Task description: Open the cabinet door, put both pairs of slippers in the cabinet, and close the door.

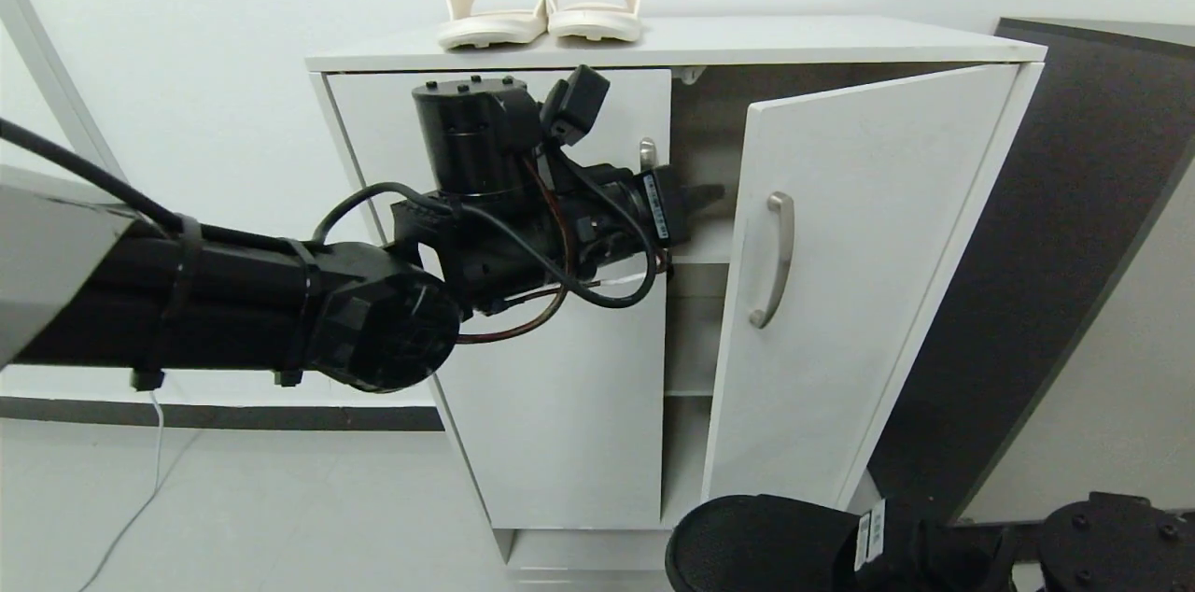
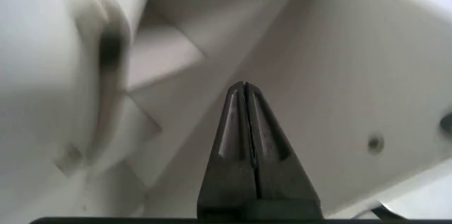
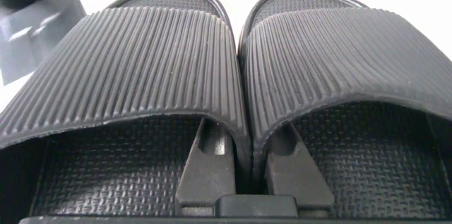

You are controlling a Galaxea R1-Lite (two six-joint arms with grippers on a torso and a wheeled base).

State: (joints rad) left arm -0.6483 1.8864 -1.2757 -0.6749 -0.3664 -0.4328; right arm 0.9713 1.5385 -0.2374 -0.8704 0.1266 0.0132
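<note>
The white cabinet (image 1: 840, 36) has its right door (image 1: 859, 274) swung partly open and its left door (image 1: 560, 405) closed. A cream pair of slippers (image 1: 541, 4) rests on the cabinet top. My left gripper (image 1: 717, 193) is shut and empty, its tip in the gap between the doors at upper-shelf height. In the left wrist view the left gripper (image 2: 244, 90) points at the inner face of the open door (image 2: 353, 75). My right gripper (image 3: 247, 131) is shut on the inner walls of a black pair of slippers (image 3: 233, 61), held low before the cabinet (image 1: 756, 541).
Shelves (image 1: 686, 331) show inside the opening. The open door's metal handle (image 1: 780, 260) faces me, and the left door's handle (image 1: 647, 153) sits just behind the left wrist. A dark grey panel (image 1: 1055, 246) stands right of the cabinet. A thin cable (image 1: 140, 499) lies on the floor at left.
</note>
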